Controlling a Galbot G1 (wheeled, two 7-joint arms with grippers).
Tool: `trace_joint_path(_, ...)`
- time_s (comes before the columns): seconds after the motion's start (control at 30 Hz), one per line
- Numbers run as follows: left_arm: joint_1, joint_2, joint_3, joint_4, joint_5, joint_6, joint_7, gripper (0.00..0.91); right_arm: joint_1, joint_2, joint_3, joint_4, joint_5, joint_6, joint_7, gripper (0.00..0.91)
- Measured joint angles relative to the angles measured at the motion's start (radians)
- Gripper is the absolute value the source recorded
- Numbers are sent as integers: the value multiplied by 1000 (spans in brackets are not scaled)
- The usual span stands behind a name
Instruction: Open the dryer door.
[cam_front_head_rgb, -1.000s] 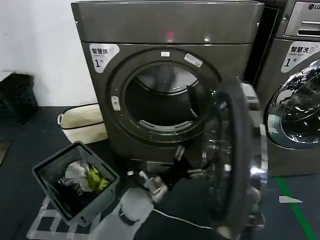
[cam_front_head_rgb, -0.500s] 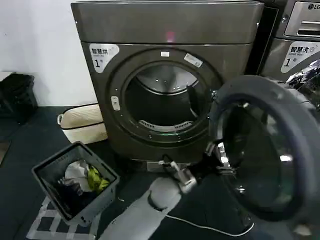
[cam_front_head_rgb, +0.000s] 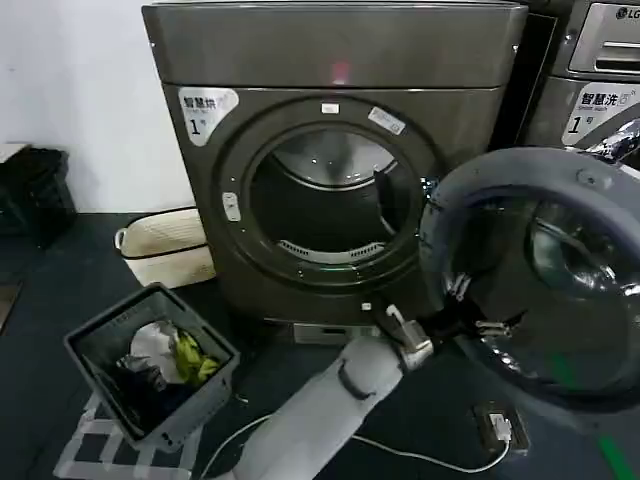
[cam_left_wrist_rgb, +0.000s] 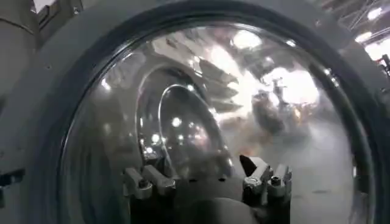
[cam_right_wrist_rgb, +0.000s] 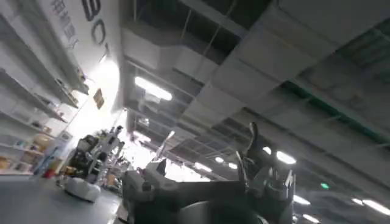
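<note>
The dryer door (cam_front_head_rgb: 590, 200) stands swung wide to the right of the dark-grey dryer (cam_front_head_rgb: 330, 60), with its grey inner ring and domed glass (cam_front_head_rgb: 530, 290) turned toward me. The round drum opening (cam_front_head_rgb: 325, 200) is uncovered. My left arm reaches up from the bottom centre, and my left gripper (cam_front_head_rgb: 472, 308) sits open against the lower left of the glass dome. In the left wrist view, the left gripper (cam_left_wrist_rgb: 204, 176) has its fingers spread before the door glass (cam_left_wrist_rgb: 201, 103), holding nothing. My right gripper (cam_right_wrist_rgb: 204, 176) is open, pointing at the ceiling.
A grey laundry basket (cam_front_head_rgb: 95, 345) with clothes sits on the floor at the left, a cream basket (cam_front_head_rgb: 165, 245) behind it. The LG machine (cam_front_head_rgb: 600, 100) stands at the right behind the open door. A white cable (cam_front_head_rgb: 430, 457) and small device (cam_front_head_rgb: 497, 425) lie on the floor.
The door has swung from edge-on to wide open on the right, its inner face now toward me. My left arm has followed it to the right.
</note>
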Motion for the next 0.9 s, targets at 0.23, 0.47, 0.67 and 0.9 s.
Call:
trace_joint_path(0.23, -38, 1, -1, 71, 9, -7, 1, 907, -1, 7, 2, 4, 0, 7, -2, 907)
trace_joint_path(0.47, -20, 1, 6, 40, -17, 37, 5, 907, -3, 7, 1, 10, 0, 8, -6, 907)
trace_joint_path(0.67, 30, 1, 3, -94, -91, 84, 7, 907, -7, -8, -2, -7, 0, 20, -9, 907)
trace_joint_path(0.9, 108, 229, -38, -331, -108, 80, 12, 907, -14, -35, 5, -34, 0, 29, -22, 907)
